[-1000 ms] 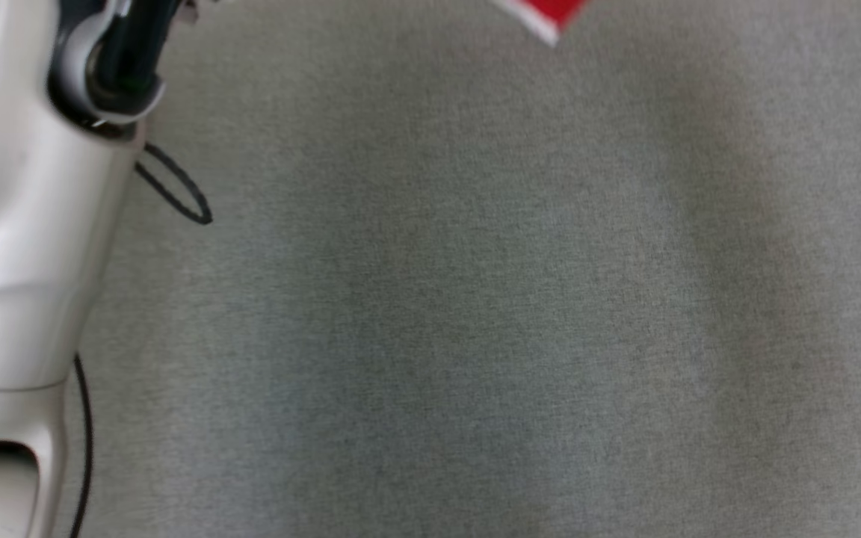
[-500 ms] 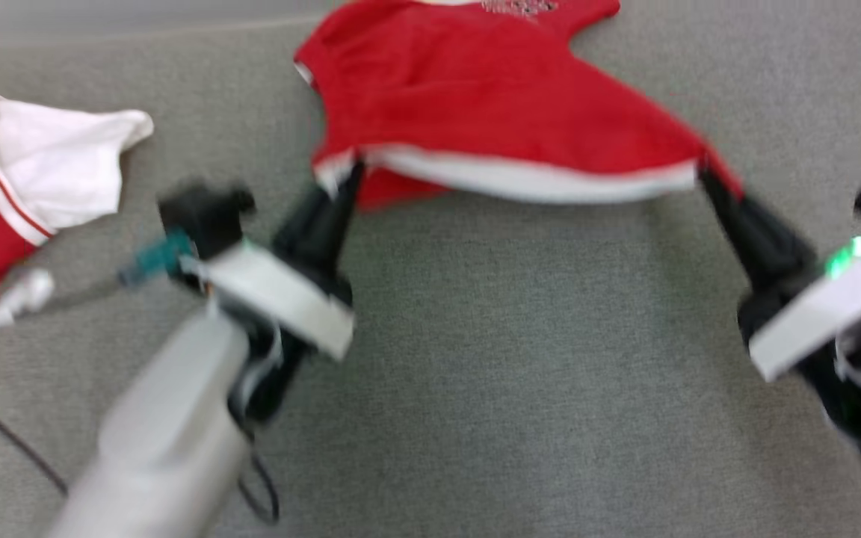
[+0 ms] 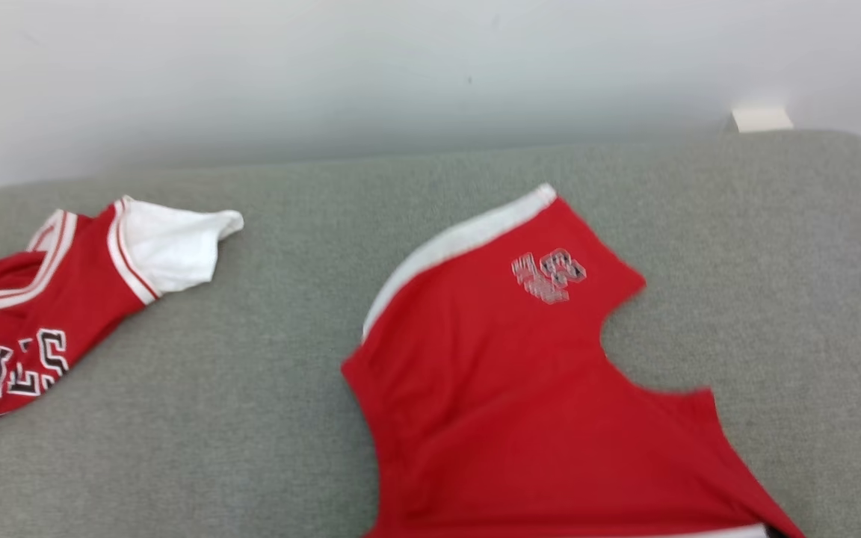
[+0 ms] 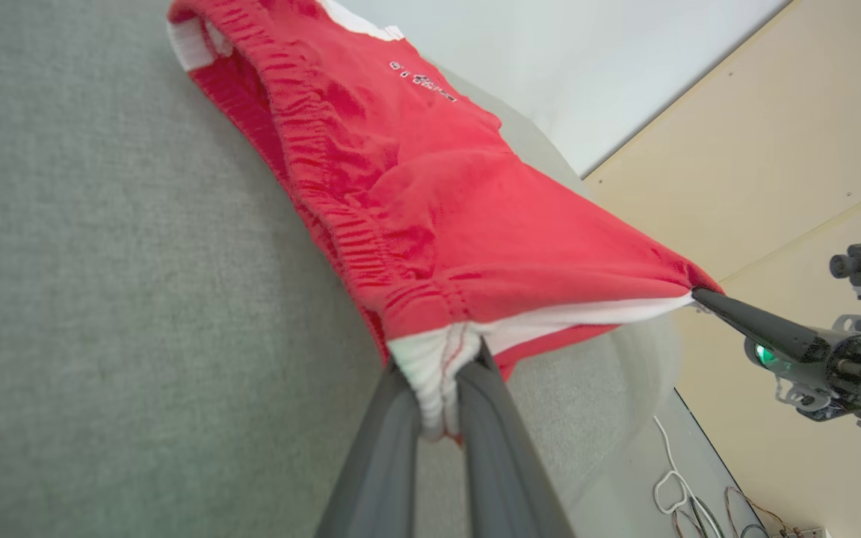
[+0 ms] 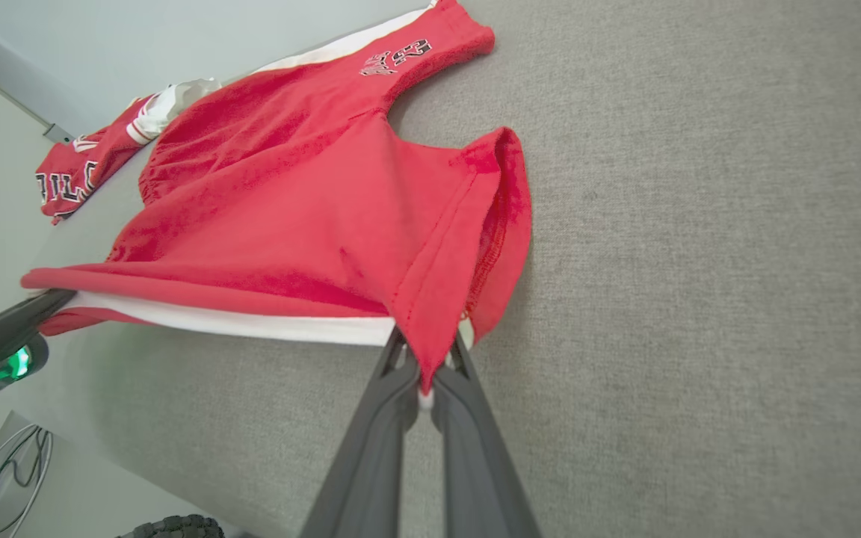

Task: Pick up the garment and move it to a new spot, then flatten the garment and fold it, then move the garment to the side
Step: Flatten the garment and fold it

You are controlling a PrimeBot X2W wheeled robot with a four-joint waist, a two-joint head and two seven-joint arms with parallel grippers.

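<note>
The garment (image 3: 535,403) is a pair of red shorts with white trim and a small number print, spread across the grey padded surface (image 3: 251,418). In the left wrist view my left gripper (image 4: 442,366) is shut on one white waistband corner of the garment (image 4: 430,194). My right gripper (image 5: 428,351) is shut on a leg-hem corner of the garment (image 5: 288,194). The white-striped side edge hangs stretched between them, lifted off the surface, while the rest trails on it. My right gripper (image 4: 707,299) also appears at the far corner, and my left gripper (image 5: 49,299) at the left edge.
A red jersey (image 3: 64,299) with a white sleeve and lettering lies crumpled at the far left of the surface, also seen as the jersey (image 5: 94,164). A white wall (image 3: 430,67) backs the surface. Cables (image 4: 677,486) lie on the beige floor beyond its edge.
The head camera has swung upward, from bare grey surface, past both grippers holding the white-striped side edge, to the far surface and wall. Both grips look unchanged.
</note>
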